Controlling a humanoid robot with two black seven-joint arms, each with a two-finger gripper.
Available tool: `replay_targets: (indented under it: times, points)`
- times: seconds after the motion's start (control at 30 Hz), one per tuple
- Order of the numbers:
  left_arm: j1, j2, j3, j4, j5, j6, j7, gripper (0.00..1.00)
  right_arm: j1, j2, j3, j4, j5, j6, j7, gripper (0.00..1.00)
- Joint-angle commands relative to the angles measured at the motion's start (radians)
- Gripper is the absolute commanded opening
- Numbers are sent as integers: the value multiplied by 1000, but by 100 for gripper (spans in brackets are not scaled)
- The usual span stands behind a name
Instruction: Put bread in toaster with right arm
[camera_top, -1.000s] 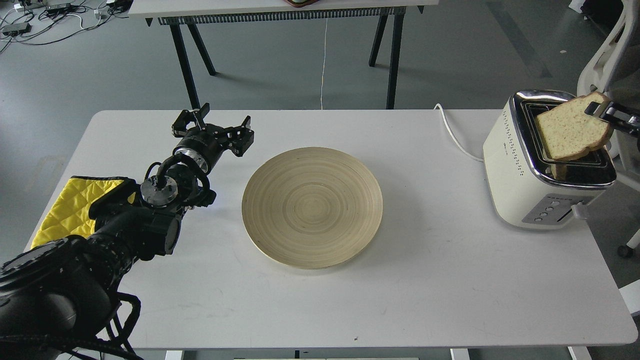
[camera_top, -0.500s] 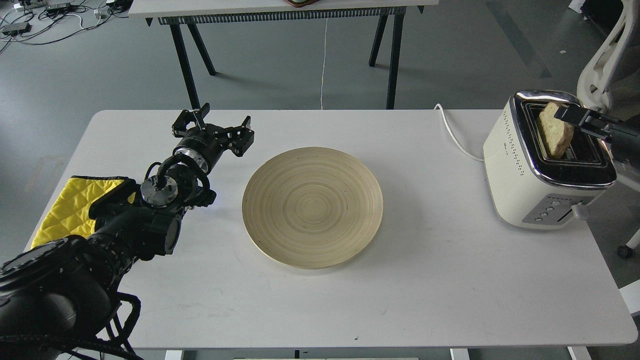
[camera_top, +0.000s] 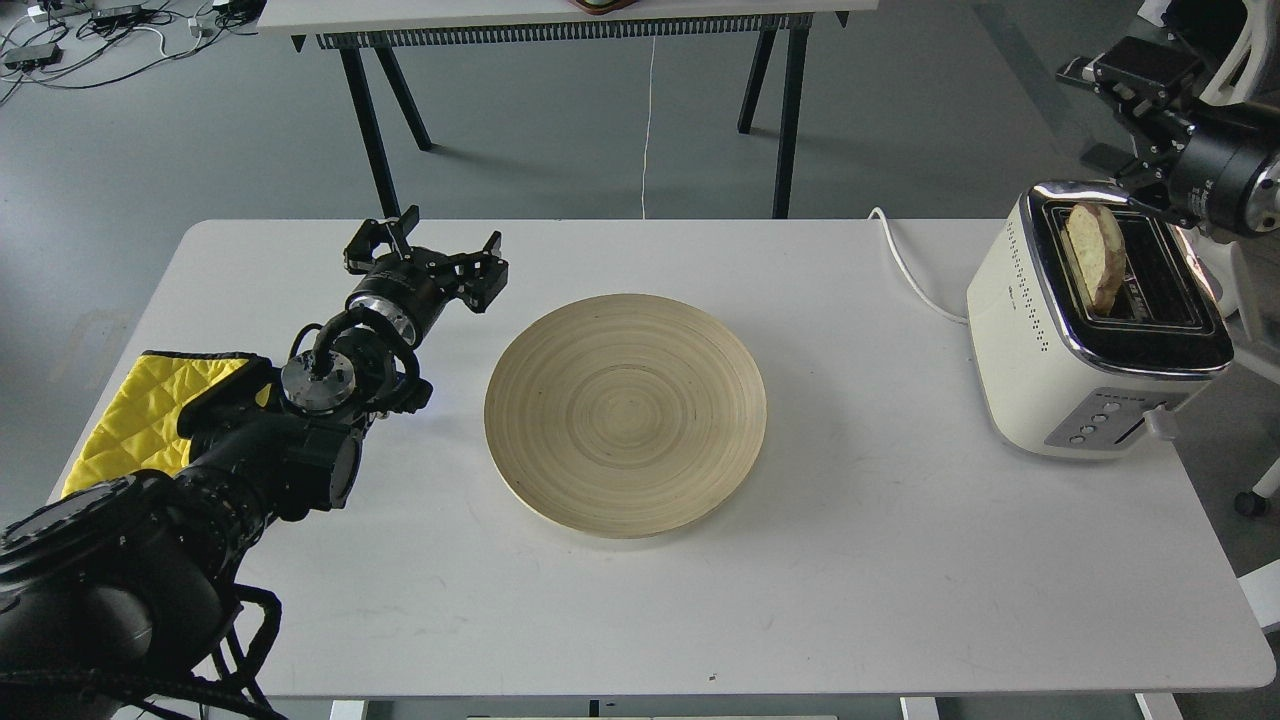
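The bread (camera_top: 1094, 255) stands on edge in the left slot of the cream-white toaster (camera_top: 1040, 345) at the table's right end, its upper half sticking out above the chrome top. My right gripper (camera_top: 1116, 125) is lifted above and behind the toaster, clear of the bread, with its fingers apart and empty. My left gripper (camera_top: 430, 248) rests open and empty over the table, left of the plate.
A round bamboo plate (camera_top: 625, 415) lies at the table's middle with nothing on it. A yellow quilted cloth (camera_top: 125, 415) lies under my left arm. The toaster's white cable (camera_top: 908, 272) runs off the far edge. A white chair (camera_top: 1235, 70) stands behind the toaster.
The bread went from being held tilted over the toaster top to standing in the left slot. My right gripper let go of it and rose up and back. The left arm has not moved.
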Motion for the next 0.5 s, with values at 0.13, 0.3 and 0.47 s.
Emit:
replay_targets:
  times: [0.13, 0.3, 0.47]
  points:
    - [1, 0, 0, 0, 0, 0, 0, 100, -104, 164, 30, -14, 435, 48, 217, 98]
    - [1, -1, 0, 0, 0, 0, 0, 100, -219, 312, 57, -113, 555, 209, 332, 98]
    - [1, 0, 0, 0, 0, 0, 0, 100, -381, 457, 187, -279, 598, 328, 332, 98]
